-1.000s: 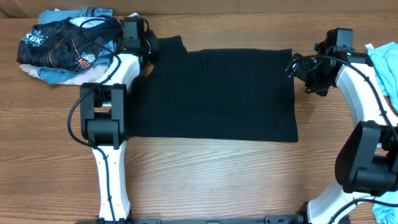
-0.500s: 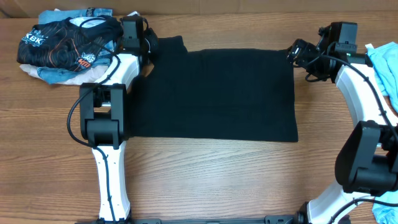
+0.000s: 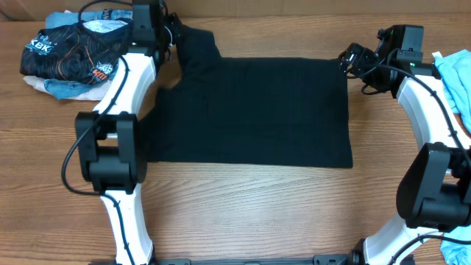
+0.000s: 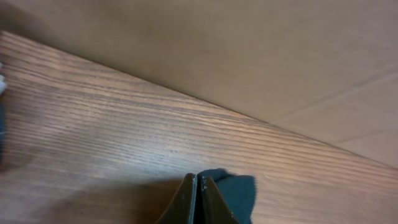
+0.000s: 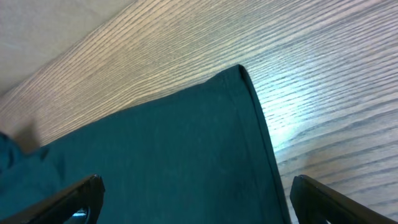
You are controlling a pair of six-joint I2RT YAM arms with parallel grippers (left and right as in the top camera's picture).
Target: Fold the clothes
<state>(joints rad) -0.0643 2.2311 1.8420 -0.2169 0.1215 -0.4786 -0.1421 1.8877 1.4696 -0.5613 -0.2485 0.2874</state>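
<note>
Left gripper [image 4: 198,180]: jaws clenched tip to tip, pinching a fold of the black T-shirt [image 4: 235,191]. A dark nub of fabric sticks out on the 3 o'clock side of the tips in the left wrist view. Bare wood tabletop [image 4: 93,124] lies past the tips, with a tan backdrop [image 4: 249,50] behind it. In the overhead view this gripper sits at 11 o'clock of the scene. It has the shirt's sleeve, which is pulled out toward 11 o'clock and narrows to a point at the jaws.

Right gripper [image 5: 199,190]: jaws released, spread wide, grasping nothing. In the right wrist view the two fingertips sit at 8 and 4 o'clock of the frame. The shirt's corner and hem lie between them, and the cloth reads teal there. Cannot tell if the tips touch the fabric. Overhead, this gripper is at 2 o'clock, right at the shirt's far right corner.

The shirt body lies flat mid-tabletop as a wide rectangle, long side running 9 to 3 o'clock. The near edge is straight and wood shows all round.

At 10 o'clock there is a clothes pile: a black shirt with orange-and-white print [image 3: 70,48] on top of light blue cloth [image 3: 62,88]. It sits just beside the left arm, apart from the T-shirt. Another blue cloth [image 3: 458,73] is at the 3 o'clock edge, partly behind the right arm.
</note>
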